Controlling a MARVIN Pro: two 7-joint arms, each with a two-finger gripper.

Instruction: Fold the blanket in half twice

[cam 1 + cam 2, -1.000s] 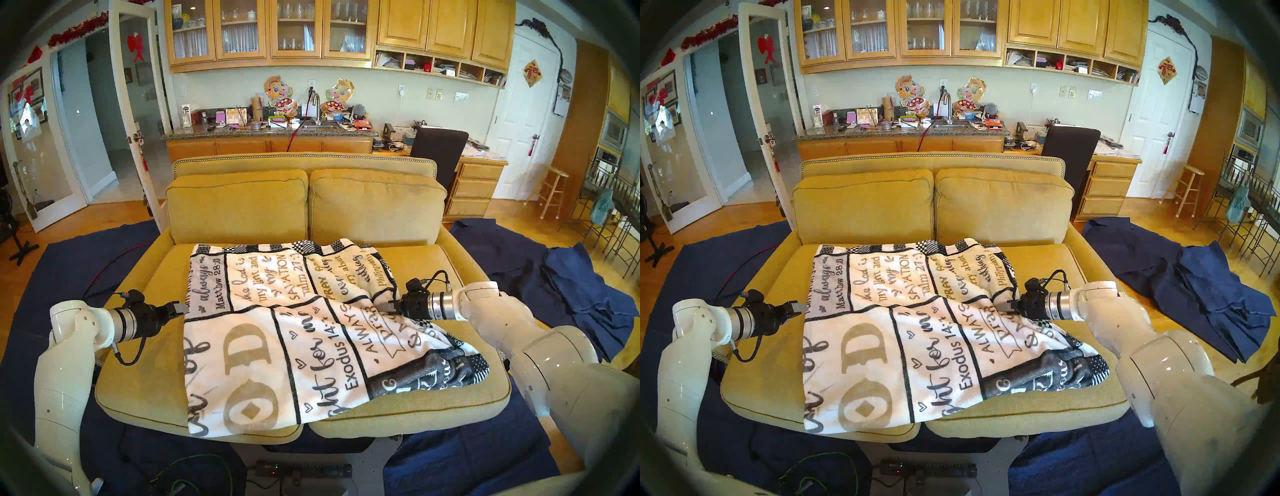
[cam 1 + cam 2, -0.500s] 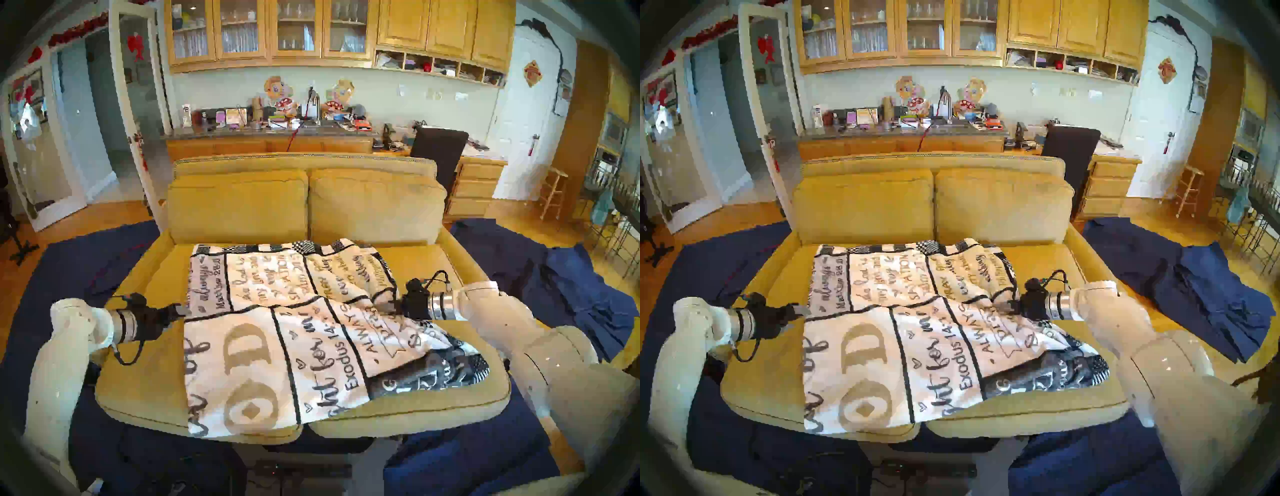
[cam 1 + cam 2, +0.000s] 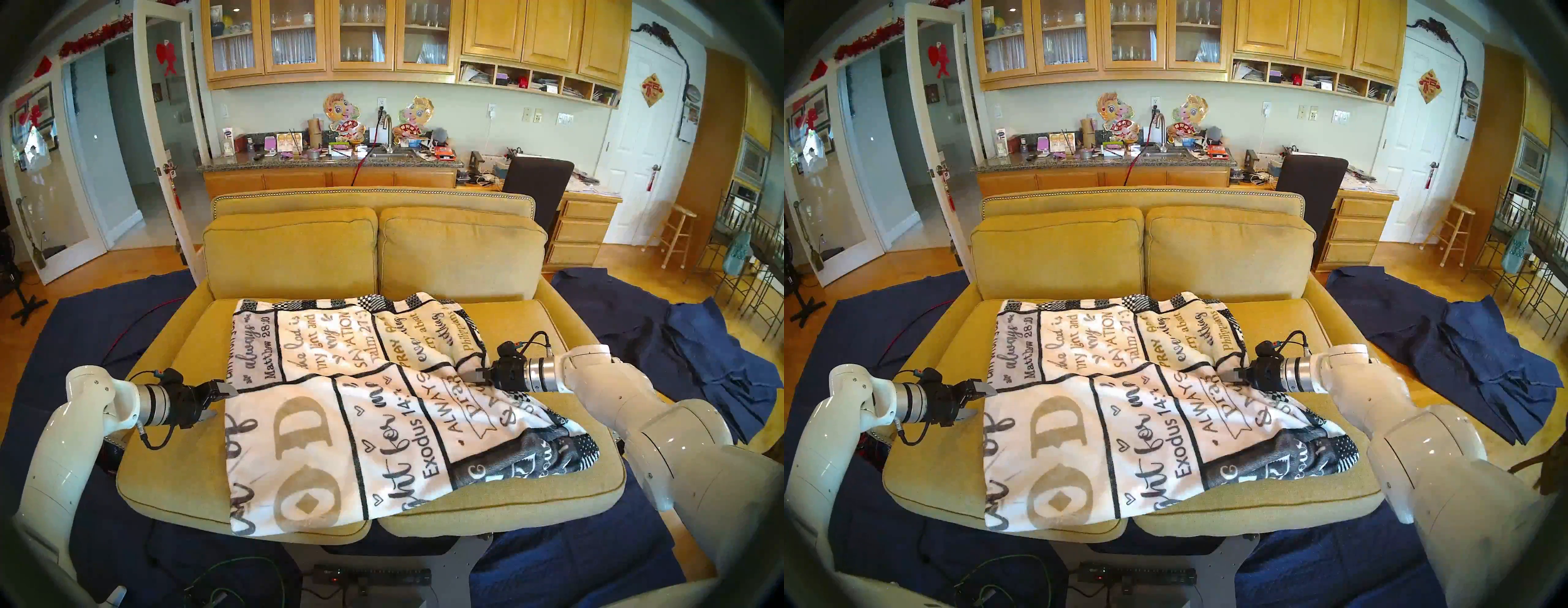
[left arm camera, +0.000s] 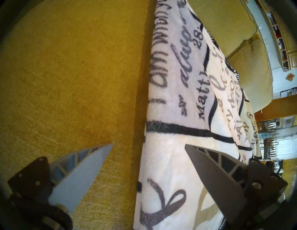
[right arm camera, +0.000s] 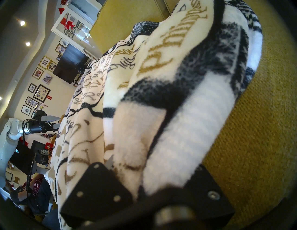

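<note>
Two grippers are flanking the blanket (image 3: 339, 407) lying on the sofa (image 3: 500, 501): the right gripper (image 3: 469, 375) is pinching its raised edge (fingers buried), the left gripper (image 3: 222, 401) is gaping beside it.

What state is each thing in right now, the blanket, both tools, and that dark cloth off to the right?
Blanket: spread on the sofa, partly folded, right side bunched, near edge hanging over the seat front.
Left tool: open, at the blanket's left edge, holding nothing.
Right tool: shut on the blanket's right part.
Navy cloth: lying crumpled on the floor.
</note>
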